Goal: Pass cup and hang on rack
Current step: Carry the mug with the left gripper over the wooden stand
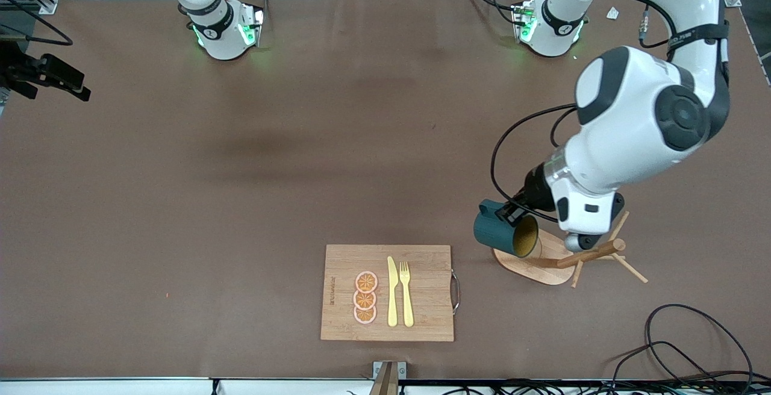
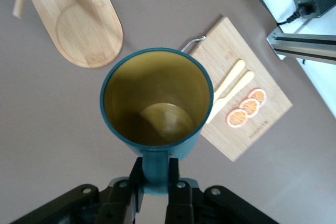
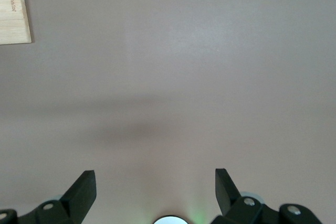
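Observation:
My left gripper (image 1: 510, 214) is shut on the small handle of the dark teal cup (image 1: 495, 233), which hangs tipped on its side in the air. The cup's mustard-yellow mouth faces the wooden rack (image 1: 593, 252). It hangs over the edge of the rack's oval base (image 1: 530, 267). In the left wrist view the fingers of the left gripper (image 2: 155, 178) clamp the handle below the cup (image 2: 157, 98), with the rack base (image 2: 86, 30) to the cup's upper left. My right gripper (image 3: 155, 182) waits open and holds nothing, high over bare table; the front view shows it at the far left edge.
A bamboo cutting board (image 1: 421, 262) lies near the front camera, bearing three orange slices (image 1: 365, 297), a yellow knife (image 1: 392, 292) and a fork (image 1: 406, 292). Black cables (image 1: 692, 347) coil at the table corner by the left arm's end.

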